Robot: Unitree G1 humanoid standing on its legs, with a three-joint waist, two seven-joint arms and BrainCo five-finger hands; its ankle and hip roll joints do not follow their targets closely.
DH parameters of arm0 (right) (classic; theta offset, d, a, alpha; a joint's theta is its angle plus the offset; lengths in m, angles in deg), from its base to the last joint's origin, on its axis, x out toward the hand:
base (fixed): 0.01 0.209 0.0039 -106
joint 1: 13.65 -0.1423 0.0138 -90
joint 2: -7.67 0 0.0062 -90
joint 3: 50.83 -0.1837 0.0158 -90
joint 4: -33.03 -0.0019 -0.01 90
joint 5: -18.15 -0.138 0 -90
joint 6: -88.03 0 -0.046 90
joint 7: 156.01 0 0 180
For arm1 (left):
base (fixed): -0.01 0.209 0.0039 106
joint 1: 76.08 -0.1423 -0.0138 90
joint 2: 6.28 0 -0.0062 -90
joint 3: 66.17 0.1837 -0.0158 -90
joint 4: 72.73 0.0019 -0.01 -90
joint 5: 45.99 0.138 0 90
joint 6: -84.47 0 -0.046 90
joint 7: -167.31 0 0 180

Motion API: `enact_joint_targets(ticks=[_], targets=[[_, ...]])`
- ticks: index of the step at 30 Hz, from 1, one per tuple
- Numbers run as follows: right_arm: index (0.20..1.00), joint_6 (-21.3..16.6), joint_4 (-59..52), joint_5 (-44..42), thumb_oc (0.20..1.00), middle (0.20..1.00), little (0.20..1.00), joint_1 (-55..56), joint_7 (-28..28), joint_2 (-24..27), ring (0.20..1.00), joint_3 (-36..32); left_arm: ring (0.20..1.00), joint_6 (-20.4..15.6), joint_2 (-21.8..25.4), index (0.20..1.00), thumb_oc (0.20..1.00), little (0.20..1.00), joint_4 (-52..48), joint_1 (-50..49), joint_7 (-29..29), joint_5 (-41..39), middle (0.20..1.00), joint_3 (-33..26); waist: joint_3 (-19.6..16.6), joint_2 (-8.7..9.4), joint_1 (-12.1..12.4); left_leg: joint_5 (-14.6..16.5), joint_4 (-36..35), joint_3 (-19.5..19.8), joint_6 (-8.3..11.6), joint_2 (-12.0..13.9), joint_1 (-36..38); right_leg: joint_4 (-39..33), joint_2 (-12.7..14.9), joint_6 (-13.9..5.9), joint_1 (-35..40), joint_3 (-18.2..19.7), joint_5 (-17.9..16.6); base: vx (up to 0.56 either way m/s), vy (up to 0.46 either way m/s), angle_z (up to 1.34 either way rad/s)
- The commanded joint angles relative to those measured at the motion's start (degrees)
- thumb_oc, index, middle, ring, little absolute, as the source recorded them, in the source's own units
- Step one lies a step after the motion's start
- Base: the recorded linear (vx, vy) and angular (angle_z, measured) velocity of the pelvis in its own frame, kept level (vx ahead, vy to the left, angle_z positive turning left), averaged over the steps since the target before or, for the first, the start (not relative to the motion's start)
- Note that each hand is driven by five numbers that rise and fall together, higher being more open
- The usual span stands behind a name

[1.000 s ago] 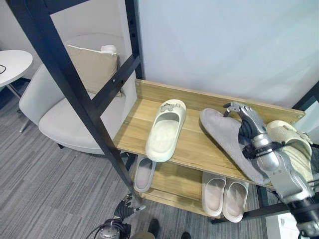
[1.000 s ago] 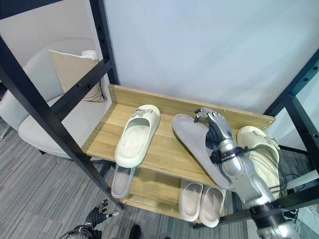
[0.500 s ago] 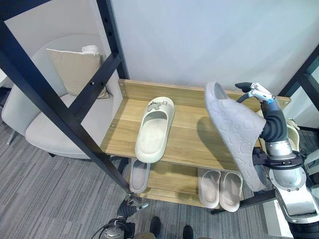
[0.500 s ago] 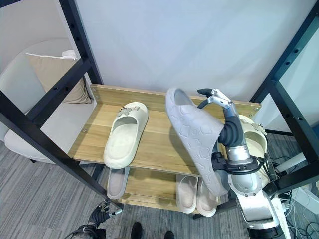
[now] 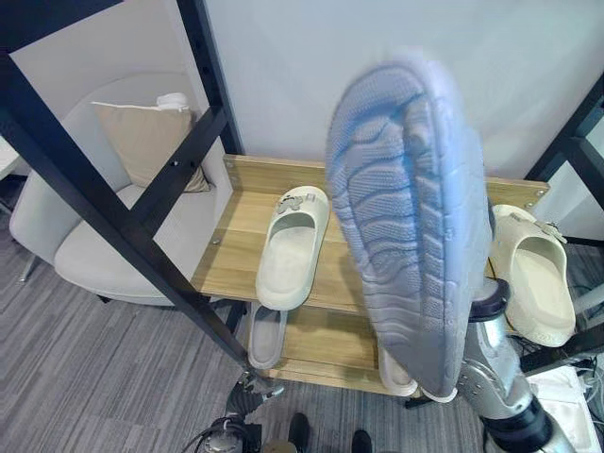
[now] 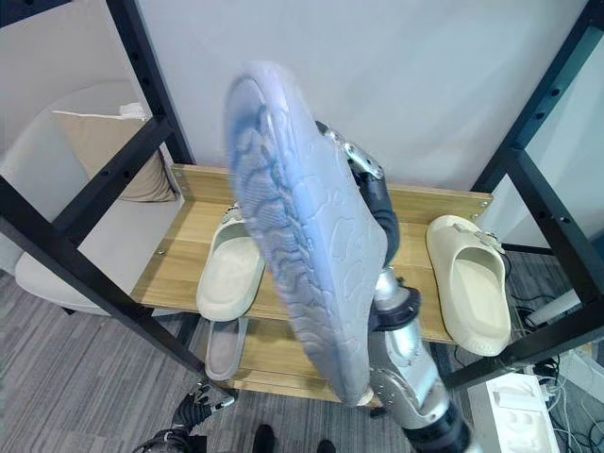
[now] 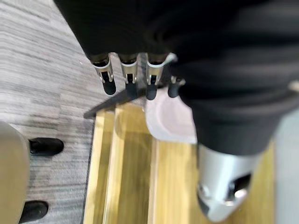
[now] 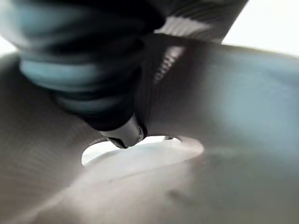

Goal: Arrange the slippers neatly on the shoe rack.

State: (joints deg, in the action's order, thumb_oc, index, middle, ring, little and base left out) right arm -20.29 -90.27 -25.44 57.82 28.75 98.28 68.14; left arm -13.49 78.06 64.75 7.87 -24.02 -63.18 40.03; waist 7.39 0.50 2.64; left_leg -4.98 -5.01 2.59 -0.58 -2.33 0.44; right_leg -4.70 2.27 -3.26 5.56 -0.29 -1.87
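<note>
Fingers of the right hand (image 6: 370, 189) curl around the far edge of a grey slipper (image 6: 307, 226), gripping it, with the silver forearm rising from below behind the sole. The grey slipper is held up in the air close to the head camera, its ridged sole facing the viewer, toe end high and heel end low, in front of the shoe rack (image 5: 247, 198) and off its shelves. In the right wrist view the inner side of the slipper strap (image 8: 224, 93) arches over the hand's dark ribbed cover (image 8: 88, 65). Behind the raised slipper, on the wooden top shelf, a cream slipper (image 5: 293, 247) lies toward the left, toe pointing at the back wall, with a small ornament on its strap. A second cream slipper (image 6: 469, 283) lies at the right end of the same shelf, well apart from the first. On the lower shelf a pale grey slipper (image 5: 267, 337) shows under the left cream one. The left hand (image 7: 135, 81) hangs low near the floor, its fingers straight and relaxed, holding nothing, in front of the rack's lower wooden shelf. To the left of the rack stands a light armchair (image 5: 66, 245) with a beige cushion (image 5: 142, 142), on grey carpet (image 5: 85, 377).
</note>
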Motion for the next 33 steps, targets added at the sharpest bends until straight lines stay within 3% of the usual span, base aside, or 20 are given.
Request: enact_joint_targets(ticks=[1, 18, 33], targets=[[0.2, 0.1, -2.69, -4.72, 0.2, 0.2, 0.2, -4.97, -2.53, -2.44, 0.2, 3.73, 1.0, -1.73, 1.45, 1.0, 1.0, 1.0, 2.46, 4.71, -1.45, -1.25, 1.0, 1.54, -0.45, 1.68, 2.26, 4.21, 0.01, -0.18, 1.64, 1.35, 3.02, 1.22, 5.71, -3.98, 2.04, 1.08, 3.61, 0.0, 0.0, 0.0], [0.2, 7.29, 5.65, -15.26, 0.2, 0.2, 0.2, -7.94, -10.17, -7.19, 0.2, 20.79, 1.0, -2.55, 0.98, 1.0, 1.0, 1.0, 4.29, 6.97, -2.52, -1.53, 1.0, 1.85, 0.14, 2.26, 4.9, 3.76, 0.01, 1.53, 2.11, 1.71, 3.26, 2.22, 5.48, -3.29, 2.98, -0.55, 4.77, -0.01, -0.012, 0.04], [0.2, 12.86, 20.61, -14.5, 0.2, 0.2, 0.2, -3.01, -15.89, -8.43, 0.2, 27.41, 1.0, -3.63, 2.24, 1.0, 1.0, 1.0, 5.5, 8.13, -1.23, -1.63, 1.0, 2.1, 0.47, 2.67, 7.93, 1.95, 0.01, 5.42, 3.54, 1.88, 1.98, 2.12, 4.82, -2.38, 4.35, -4.45, 5.99, -0.04, -0.025, 0.15]])
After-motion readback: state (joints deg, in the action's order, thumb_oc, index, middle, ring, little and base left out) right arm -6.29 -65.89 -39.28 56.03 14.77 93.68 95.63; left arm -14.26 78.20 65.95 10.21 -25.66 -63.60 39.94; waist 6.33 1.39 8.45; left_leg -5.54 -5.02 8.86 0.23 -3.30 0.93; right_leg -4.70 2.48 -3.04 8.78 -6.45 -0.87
